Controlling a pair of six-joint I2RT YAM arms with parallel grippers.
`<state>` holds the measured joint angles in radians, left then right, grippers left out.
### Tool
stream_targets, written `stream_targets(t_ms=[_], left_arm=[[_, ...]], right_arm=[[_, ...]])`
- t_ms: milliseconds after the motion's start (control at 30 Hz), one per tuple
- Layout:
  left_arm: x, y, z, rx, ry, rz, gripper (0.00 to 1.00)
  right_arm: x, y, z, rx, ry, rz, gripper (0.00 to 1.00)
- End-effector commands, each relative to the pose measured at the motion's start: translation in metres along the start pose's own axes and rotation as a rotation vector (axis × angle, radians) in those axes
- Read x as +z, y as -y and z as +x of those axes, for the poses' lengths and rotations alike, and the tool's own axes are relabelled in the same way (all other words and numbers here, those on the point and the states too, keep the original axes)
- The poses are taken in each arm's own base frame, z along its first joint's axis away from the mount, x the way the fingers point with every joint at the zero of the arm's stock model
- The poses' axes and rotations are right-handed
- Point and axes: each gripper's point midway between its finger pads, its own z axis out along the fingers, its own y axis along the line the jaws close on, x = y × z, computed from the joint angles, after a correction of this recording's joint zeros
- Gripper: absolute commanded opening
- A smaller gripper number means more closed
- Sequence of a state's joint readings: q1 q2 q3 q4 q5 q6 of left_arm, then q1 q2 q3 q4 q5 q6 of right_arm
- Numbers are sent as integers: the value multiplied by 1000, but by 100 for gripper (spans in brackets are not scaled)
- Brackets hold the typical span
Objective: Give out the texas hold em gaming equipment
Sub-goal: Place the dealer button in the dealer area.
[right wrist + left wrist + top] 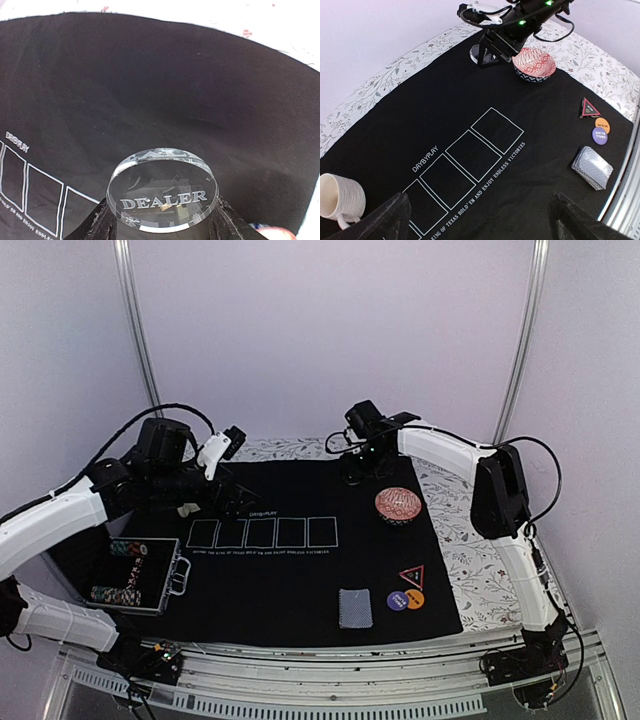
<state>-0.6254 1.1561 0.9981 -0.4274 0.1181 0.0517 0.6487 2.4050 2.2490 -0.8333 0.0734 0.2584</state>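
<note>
Pinched between the right gripper's [163, 217] dark fingers is a clear disc [163, 192] lettered DEALER. It is held flat and low over the far part of the black mat [150, 75] (whether it touches the cloth I cannot tell). In the left wrist view the disc sits just beside the red patterned bowl [535, 64].

The left gripper [480, 225] is spread wide with nothing between its fingers. It hangs above the mat's left side, with the cream mug [340, 200] standing near it.

A deck of playing cards [355, 608] lies face down near the mat's near edge. Just to its right the purple disc [398, 600] and the orange disc [414, 598] touch each other. The red-edged triangle marker [411, 576] lies just behind them.

At the mat's left edge an open case [160, 580] holds rows of striped poker chips [118, 593].
</note>
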Motion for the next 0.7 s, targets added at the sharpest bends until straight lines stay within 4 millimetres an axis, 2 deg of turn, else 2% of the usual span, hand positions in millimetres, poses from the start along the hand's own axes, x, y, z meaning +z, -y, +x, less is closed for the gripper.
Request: stream_targets(t_ms=[0, 233, 667], left_arm=[[7, -3, 2, 10, 2, -9, 98], [11, -4, 6, 12, -9, -10, 98], [14, -3, 10, 7, -18, -4, 98]], right_arm=[[18, -14, -13, -37, 51, -36, 24], [40, -22, -5, -45, 33, -83, 22], [87, -64, -13, -58, 110, -311, 20]])
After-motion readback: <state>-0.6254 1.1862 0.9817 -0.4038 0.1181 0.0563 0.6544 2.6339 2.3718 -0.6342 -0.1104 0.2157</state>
